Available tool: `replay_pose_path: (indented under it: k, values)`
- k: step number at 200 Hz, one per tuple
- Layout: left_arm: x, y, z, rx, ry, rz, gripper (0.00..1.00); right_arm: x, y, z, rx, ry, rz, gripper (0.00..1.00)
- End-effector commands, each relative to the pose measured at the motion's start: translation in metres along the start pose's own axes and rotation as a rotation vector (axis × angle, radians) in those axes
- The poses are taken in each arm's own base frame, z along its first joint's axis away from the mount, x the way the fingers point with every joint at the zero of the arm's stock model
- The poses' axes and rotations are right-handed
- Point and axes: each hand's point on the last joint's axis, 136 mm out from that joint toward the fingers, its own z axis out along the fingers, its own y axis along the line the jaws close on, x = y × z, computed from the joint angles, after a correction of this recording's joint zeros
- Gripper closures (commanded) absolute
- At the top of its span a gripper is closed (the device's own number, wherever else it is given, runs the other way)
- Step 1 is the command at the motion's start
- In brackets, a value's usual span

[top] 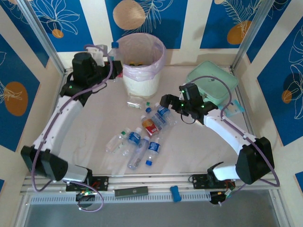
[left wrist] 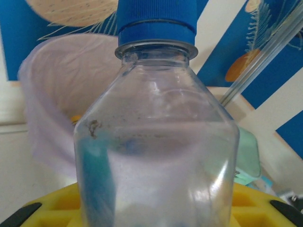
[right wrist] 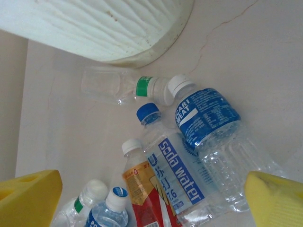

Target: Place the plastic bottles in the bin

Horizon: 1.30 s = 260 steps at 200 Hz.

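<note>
The left pincer (top: 106, 56) is raised at the far left of the desk (top: 94, 123), closed on a clear bottle (top: 113, 51) with a blue cap. It holds the bottle upright just beside the left rim of the bin (top: 142, 82). In the left wrist view this bottle stands between the yellow fingers (left wrist: 47, 205), cap uppermost. The bin's pink bag liner is behind it to the left, with a spot of yellow showing inside. The right pincer (top: 166, 100) hangs low over the middle of the desk, right of the bin, its fingers spread wide and holding nothing. In the right wrist view its yellow fingers (right wrist: 29, 194) sit in the two lower corners. Between them three bottles lie side by side, touching: a white-capped bottle with a blue label (right wrist: 210, 125), a blue-capped soda water bottle (right wrist: 175, 170) and a red-labelled bottle (right wrist: 142, 194). Beyond these a bottle with a green band (right wrist: 118, 87) lies on its side at the foot of the bin's white wall. More loose bottles (top: 137, 144) lie on their sides nearer the arm bases, close together. A mint green pouch (top: 210, 82) rests at the far right of the desk, well apart from the bin.
</note>
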Motion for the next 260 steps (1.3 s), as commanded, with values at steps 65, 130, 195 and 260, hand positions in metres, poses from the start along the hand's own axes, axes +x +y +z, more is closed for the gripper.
replay_pose_path:
  k: [65, 130, 195, 260]
  values:
    - [-0.052, -0.031, 0.074, 0.17, -0.002, 0.021, 0.62, 0.009, 0.001, -0.003, 0.037, 0.021, -0.062, 0.01]
    - [-0.018, -0.014, 0.141, 0.085, 0.098, 0.077, 0.62, 0.016, -0.017, -0.008, 0.114, 0.008, -0.081, 0.01]
    - [0.015, 0.008, 0.175, 0.014, 0.171, 0.091, 0.61, 0.004, -0.045, -0.021, 0.302, -0.113, -0.032, 0.01]
    - [0.015, 0.011, 0.174, -0.005, 0.172, 0.092, 0.12, 0.002, -0.043, -0.026, 0.3, -0.146, -0.033, 0.01]
